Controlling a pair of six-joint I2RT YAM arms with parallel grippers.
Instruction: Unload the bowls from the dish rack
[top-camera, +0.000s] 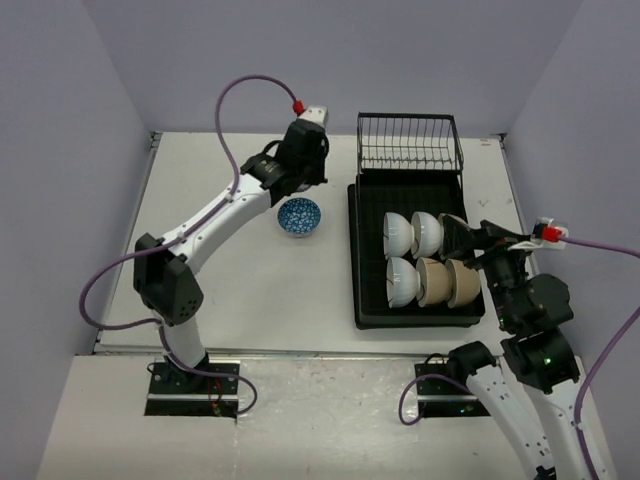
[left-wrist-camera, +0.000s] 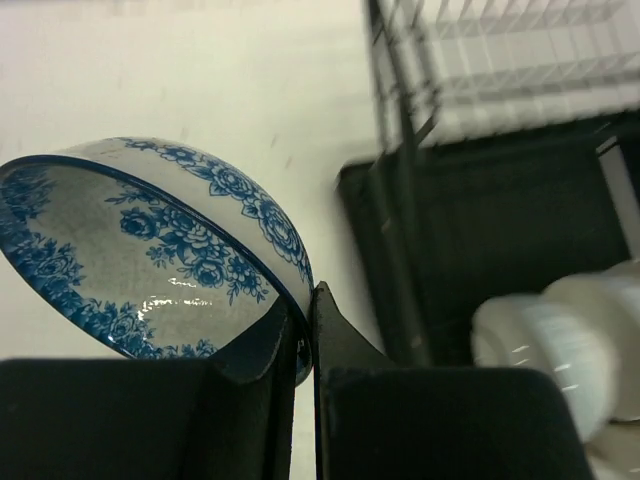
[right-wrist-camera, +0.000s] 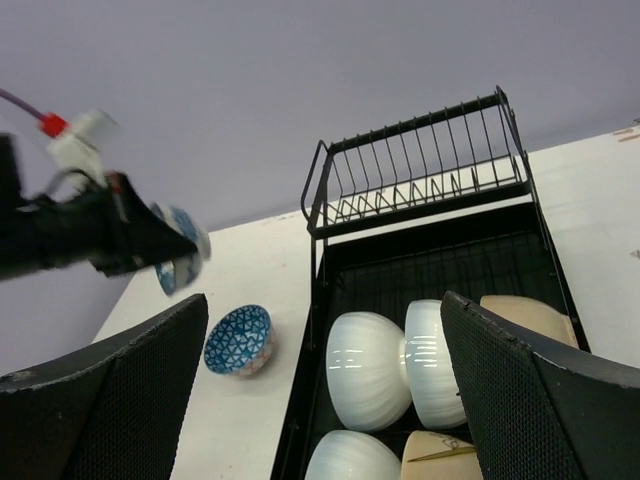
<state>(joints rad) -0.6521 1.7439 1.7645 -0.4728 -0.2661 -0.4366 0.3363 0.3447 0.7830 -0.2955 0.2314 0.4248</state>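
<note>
Hanging tilted over the table (top-camera: 220, 290), just left of the dish rack's (top-camera: 357, 300) far-left corner: floral bowl (left-wrist-camera: 150, 250), blue-on-white, glossy glaze. Nearby a patterned bowl (top-camera: 299, 217) sits rim-up on the table. In rack: white bowls (top-camera: 398, 235) & tan bowls (top-camera: 435, 283), on their sides, 2 rows, touching. Wire basket (top-camera: 410, 145) at far end. L gripper (left-wrist-camera: 305, 315) jaws nearly together, pinching floral bowl's rim, one finger inside, one outside. R gripper (right-wrist-camera: 325, 302) over rack's right edge, jaws spread wide, nothing held. Rack black plastic, raised rim.
</note>
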